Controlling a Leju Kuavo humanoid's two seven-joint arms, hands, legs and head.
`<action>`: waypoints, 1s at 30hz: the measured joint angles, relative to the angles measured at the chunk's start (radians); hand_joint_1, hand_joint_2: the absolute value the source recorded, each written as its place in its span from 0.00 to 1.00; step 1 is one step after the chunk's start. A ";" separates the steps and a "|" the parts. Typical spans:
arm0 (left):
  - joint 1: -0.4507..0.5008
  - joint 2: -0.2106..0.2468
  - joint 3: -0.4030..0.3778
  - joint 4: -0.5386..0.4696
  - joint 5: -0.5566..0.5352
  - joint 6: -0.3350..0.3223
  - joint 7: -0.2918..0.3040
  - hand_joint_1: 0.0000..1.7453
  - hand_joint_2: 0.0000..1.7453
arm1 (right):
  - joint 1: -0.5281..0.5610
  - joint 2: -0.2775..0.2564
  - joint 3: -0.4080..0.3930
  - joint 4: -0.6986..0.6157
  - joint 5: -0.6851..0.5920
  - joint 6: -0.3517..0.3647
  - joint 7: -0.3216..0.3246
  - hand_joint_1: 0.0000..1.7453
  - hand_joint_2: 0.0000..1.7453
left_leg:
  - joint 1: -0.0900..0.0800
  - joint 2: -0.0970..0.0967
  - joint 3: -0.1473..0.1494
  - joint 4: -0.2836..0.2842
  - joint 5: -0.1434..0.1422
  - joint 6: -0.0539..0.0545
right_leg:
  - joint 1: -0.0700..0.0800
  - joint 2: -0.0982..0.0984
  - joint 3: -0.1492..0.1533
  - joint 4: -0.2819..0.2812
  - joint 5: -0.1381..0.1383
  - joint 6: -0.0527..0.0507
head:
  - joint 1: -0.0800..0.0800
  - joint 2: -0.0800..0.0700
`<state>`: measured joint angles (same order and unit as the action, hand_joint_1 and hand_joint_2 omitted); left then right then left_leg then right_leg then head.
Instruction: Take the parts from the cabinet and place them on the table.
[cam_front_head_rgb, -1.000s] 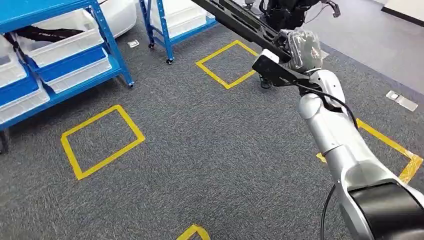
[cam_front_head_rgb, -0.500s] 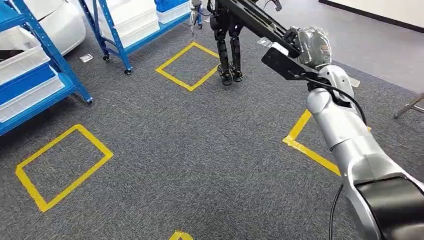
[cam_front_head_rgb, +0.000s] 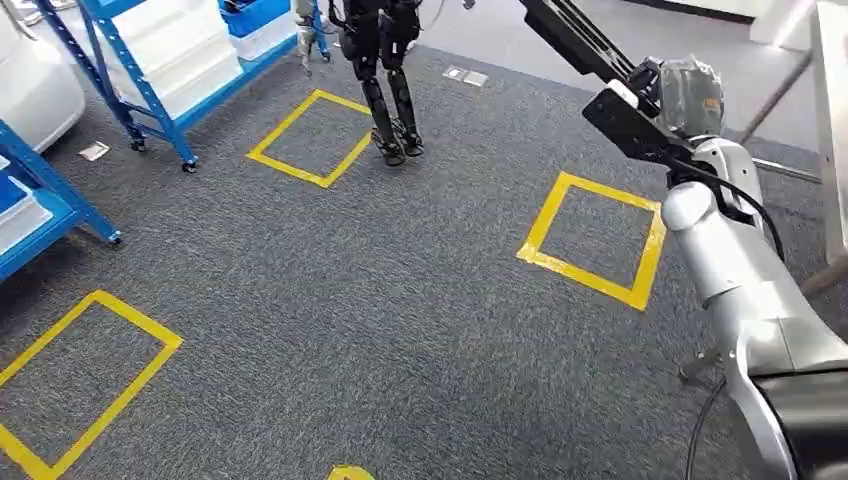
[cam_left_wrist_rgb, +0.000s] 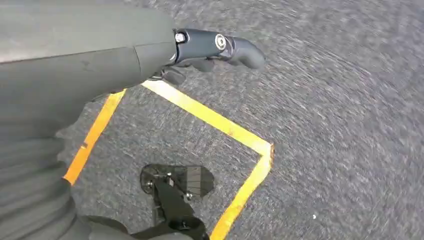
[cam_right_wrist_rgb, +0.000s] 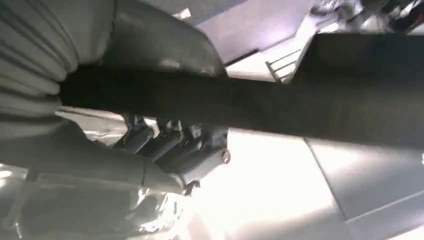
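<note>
My right hand (cam_front_head_rgb: 678, 98) is raised at the upper right of the head view and grips a long black part (cam_front_head_rgb: 585, 42) that slants up and away out of the top of the picture. In the right wrist view the same black part (cam_right_wrist_rgb: 310, 112) runs as a dark bar across the palm, with the fingers (cam_right_wrist_rgb: 172, 145) wrapped around it. The silver right arm (cam_front_head_rgb: 745, 290) rises from the lower right corner. My left hand (cam_left_wrist_rgb: 215, 47) hangs over the grey carpet, fingers stretched out and holding nothing.
Blue racks with white bins (cam_front_head_rgb: 175, 55) stand at the far left, and another blue frame (cam_front_head_rgb: 45, 200) is nearer. Another humanoid robot's legs (cam_front_head_rgb: 392, 95) stand beside a yellow tape square (cam_front_head_rgb: 300, 140). More tape squares (cam_front_head_rgb: 598, 240) mark the carpet. A pale table edge (cam_front_head_rgb: 830, 110) is at the right.
The whole picture has slid left as my view turns right: the racks moved off to the left and the table edge came in. My right hand still holds the black part.
</note>
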<state>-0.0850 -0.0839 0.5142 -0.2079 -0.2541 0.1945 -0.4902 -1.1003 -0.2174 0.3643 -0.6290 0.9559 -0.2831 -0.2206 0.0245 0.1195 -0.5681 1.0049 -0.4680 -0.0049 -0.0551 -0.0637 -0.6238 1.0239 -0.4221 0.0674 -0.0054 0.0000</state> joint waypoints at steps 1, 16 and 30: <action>-0.002 -0.004 0.000 0.001 0.000 0.000 0.000 0.00 1.00 | 0.002 -0.005 -0.002 0.000 0.003 -0.001 0.003 0.97 1.00 | 0.003 0.010 0.007 -0.003 -0.001 -0.002 | 0.012 0.010 -0.007 0.001 -0.001 -0.008 | -0.002 0.000; -0.002 -0.019 0.007 0.002 -0.021 -0.008 -0.008 0.00 1.00 | -0.006 -0.050 -0.005 0.028 0.033 0.010 -0.076 0.97 1.00 | -0.038 -0.190 -0.037 0.037 0.005 0.089 | 0.048 0.205 -0.010 0.001 0.007 -0.051 | -0.011 0.000; -0.007 -0.023 0.018 0.000 -0.033 -0.008 -0.018 0.00 1.00 | 0.052 -0.103 0.056 -0.067 0.062 0.081 -0.140 0.97 1.00 | -0.034 -0.018 -0.004 0.008 -0.005 0.044 | 0.027 0.006 -0.012 -0.004 0.006 -0.004 | -0.007 0.000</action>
<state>-0.0917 -0.1072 0.5322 -0.2075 -0.2868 0.1865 -0.5085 -1.0481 -0.3204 0.4204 -0.6965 1.0182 -0.2022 -0.3601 -0.0090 0.1010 -0.5726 1.0128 -0.4733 0.0390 -0.0279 -0.0573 -0.6356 1.0201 -0.4166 0.0630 -0.0122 0.0000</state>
